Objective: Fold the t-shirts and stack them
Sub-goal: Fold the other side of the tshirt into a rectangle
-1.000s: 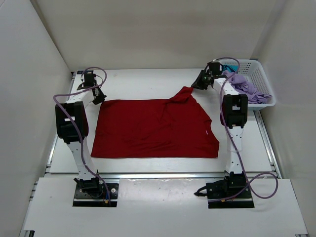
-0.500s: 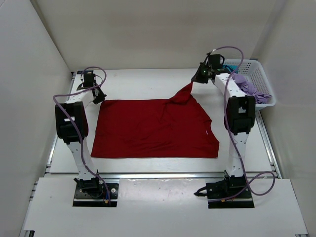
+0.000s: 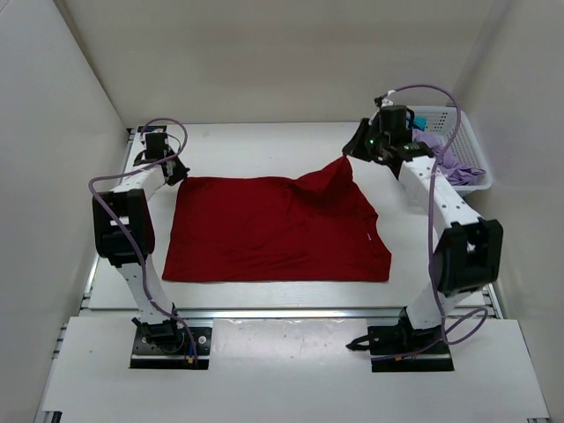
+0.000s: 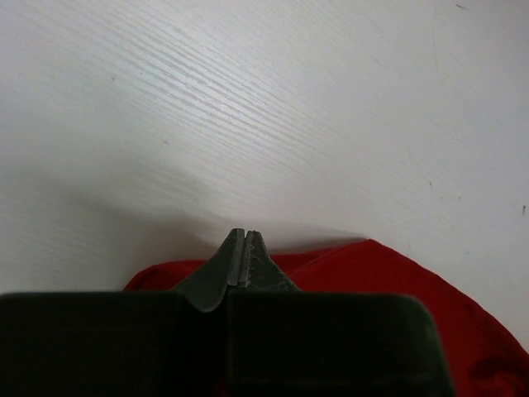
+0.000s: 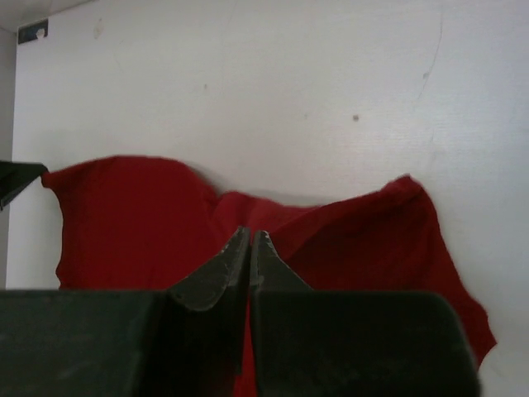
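Top external: right gripper (image 3: pixel 349 154) pinches dark red t-shirt (image 3: pixel 273 231) by its raised far-right corner; left gripper (image 3: pixel 178 175), pressed together, at far-left corner.

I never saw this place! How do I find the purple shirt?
Look at the white table, then go to its far right corner, where a white lattice basket sits. The purple shirt is the crumpled one inside that basket, unlike the big dark red shirt spread out on the table.
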Robot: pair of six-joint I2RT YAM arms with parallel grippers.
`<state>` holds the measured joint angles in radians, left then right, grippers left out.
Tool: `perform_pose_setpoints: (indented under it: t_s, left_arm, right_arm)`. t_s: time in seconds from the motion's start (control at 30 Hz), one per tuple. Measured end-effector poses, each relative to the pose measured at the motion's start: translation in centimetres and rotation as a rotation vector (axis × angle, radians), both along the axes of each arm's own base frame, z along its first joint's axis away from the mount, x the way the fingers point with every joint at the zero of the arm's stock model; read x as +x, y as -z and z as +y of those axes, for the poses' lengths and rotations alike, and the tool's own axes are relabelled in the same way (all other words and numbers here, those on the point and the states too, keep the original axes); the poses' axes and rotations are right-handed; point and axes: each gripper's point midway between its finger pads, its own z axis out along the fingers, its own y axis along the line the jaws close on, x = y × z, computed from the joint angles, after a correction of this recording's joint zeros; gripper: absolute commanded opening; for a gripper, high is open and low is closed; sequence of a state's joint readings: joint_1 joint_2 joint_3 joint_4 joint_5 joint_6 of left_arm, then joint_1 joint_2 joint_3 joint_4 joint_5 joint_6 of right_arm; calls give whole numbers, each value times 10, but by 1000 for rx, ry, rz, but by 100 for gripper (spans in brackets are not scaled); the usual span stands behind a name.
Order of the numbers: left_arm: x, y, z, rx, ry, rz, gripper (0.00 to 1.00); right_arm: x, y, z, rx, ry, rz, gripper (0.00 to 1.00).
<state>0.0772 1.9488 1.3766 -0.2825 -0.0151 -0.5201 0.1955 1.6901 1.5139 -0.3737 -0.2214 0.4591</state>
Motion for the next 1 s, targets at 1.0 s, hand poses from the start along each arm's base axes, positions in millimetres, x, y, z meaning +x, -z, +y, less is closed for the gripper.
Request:
perform_pose_setpoints:
  t_s: [1.0]
  left_arm:
    - [-144, -47, 34, 34, -177, -185, 0]
  right_arm:
    - [-223, 54, -31, 166, -54, 58, 0]
